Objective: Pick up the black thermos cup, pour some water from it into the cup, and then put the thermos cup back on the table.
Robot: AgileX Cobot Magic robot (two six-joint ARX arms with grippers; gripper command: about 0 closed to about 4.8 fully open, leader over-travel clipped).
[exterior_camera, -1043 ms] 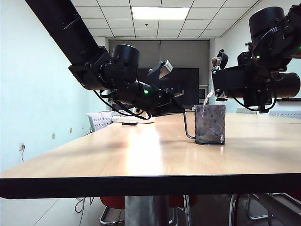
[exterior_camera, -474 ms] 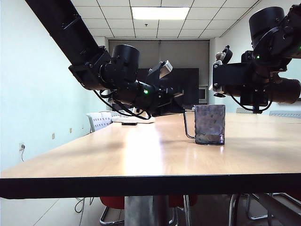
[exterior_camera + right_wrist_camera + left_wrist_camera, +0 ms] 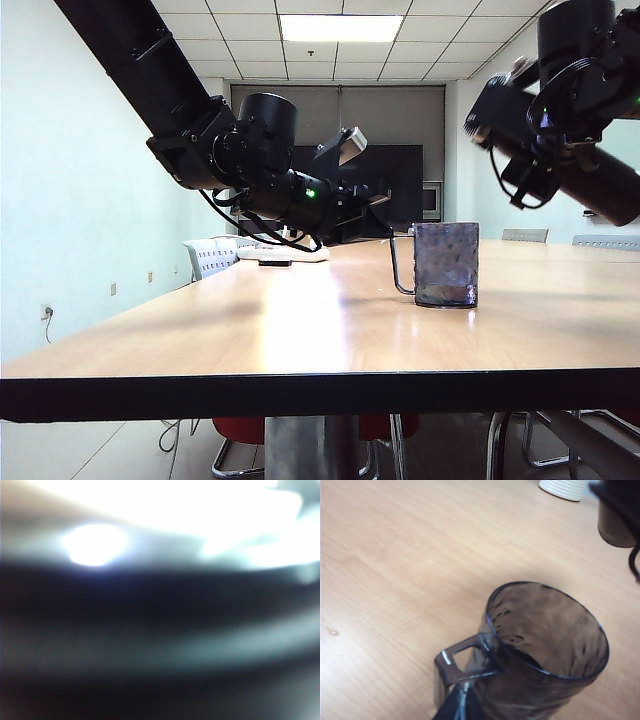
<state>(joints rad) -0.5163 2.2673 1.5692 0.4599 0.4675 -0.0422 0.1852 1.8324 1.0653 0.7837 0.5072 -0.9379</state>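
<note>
since the pour stopped a second ago, we see the table (image 3: 300,320) holding the cup (image 3: 446,263); at two o'clock the right gripper (image 3: 510,105), clasping the black thermos cup (image 3: 495,100), has tilted it away, so set-down remains. left gripper (image 3: 457,705) clamps the handle.

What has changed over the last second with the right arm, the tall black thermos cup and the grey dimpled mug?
The right gripper has tipped the tall matte black thermos cup back up, from pouring a thin stream into the short grey dimpled mug to raised and blurred, clear of its rim. The stream has stopped. The mug, the light wood-grain table and the left gripper beside the mug's handle stayed put.
</note>
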